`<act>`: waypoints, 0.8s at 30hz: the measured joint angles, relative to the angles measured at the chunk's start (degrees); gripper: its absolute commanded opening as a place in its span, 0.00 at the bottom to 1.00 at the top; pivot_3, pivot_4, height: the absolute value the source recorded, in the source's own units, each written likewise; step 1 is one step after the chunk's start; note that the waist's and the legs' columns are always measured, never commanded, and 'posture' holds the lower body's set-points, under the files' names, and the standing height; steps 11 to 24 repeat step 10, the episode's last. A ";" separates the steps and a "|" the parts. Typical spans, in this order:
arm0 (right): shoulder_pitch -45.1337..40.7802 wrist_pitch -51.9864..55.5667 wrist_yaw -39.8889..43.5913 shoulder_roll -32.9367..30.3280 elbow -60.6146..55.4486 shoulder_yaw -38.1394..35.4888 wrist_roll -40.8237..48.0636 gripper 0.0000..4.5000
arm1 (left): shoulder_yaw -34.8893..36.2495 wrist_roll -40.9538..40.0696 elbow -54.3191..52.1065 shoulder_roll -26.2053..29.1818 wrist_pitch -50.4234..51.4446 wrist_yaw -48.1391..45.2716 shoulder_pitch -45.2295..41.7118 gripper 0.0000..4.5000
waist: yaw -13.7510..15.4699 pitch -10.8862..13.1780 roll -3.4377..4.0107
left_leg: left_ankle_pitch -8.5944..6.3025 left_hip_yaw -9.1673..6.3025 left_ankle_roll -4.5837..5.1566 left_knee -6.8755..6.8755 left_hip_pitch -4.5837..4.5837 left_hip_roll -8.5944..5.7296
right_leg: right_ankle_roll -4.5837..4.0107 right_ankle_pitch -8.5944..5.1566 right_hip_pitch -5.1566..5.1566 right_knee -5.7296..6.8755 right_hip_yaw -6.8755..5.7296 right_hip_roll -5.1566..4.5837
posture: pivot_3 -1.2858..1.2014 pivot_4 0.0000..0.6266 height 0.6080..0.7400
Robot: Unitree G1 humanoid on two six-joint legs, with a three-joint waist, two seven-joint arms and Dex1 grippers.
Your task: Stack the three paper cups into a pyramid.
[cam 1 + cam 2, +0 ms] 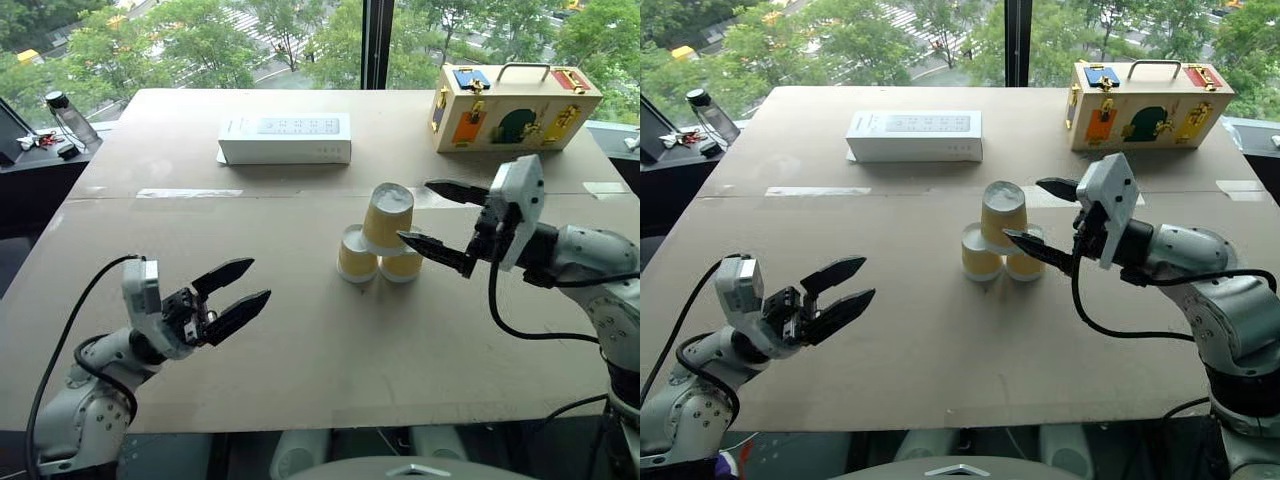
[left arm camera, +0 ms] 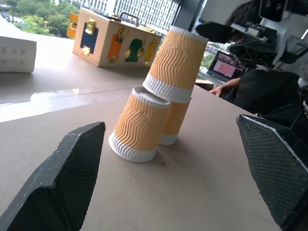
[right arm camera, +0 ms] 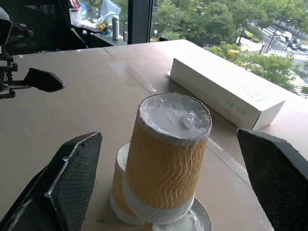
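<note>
both arms are silver-grey metal with rounded joint housings, and each ends in a boxy white wrist module ahead of a dark mechanical block. the left gripper [image 1: 237, 293] and the right gripper [image 1: 447, 222] each carry two black, tapered, wedge-like fingers whose inner pads [image 2: 77, 163] show a fine cross-hatched texture. a black cable loops loosely from each wrist back along its forearm, the left one arching high, the right one hanging below the arm.
</note>
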 measured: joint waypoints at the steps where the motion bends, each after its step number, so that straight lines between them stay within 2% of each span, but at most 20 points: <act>1: 2.66 -0.60 0.54 -0.09 -0.74 -1.65 0.42 0.98 | -0.28 0.86 0.14 0.01 0.01 0.63 0.23 1.00 | 0.16 0.00 -0.01 | -0.01 0.01 0.00 0.00 0.00 0.01 | 0.00 0.00 0.00 0.00 0.01 0.00 | 0.52 0.24 1.00; 6: 21.67 -5.96 4.13 -0.41 -4.41 -12.13 1.39 0.98 | -0.97 4.62 1.36 1.24 0.09 2.90 0.89 1.00 | 0.30 0.00 0.02 | -0.01 0.02 0.01 -0.01 0.06 0.05 | -0.21 -0.13 0.02 0.02 0.02 0.02 | 0.52 0.24 1.00; 10: 35.16 -11.91 7.34 0.18 -4.09 -16.11 -2.38 0.98 | -0.52 6.59 2.25 2.60 0.03 3.21 2.51 1.00 | 0.22 -0.02 0.00 | -0.01 0.06 0.00 0.01 0.12 0.06 | -0.16 -0.16 0.06 0.02 0.04 0.02 | 0.52 0.24 1.00; 24: 35.16 -11.91 7.34 0.18 -4.09 -16.11 -2.38 0.98 | -0.52 6.59 2.25 2.60 0.03 3.21 2.51 1.00 | 0.22 -0.02 0.00 | -0.01 0.06 0.00 0.01 0.12 0.06 | -0.16 -0.16 0.06 0.02 0.04 0.02 | 0.52 0.24 1.00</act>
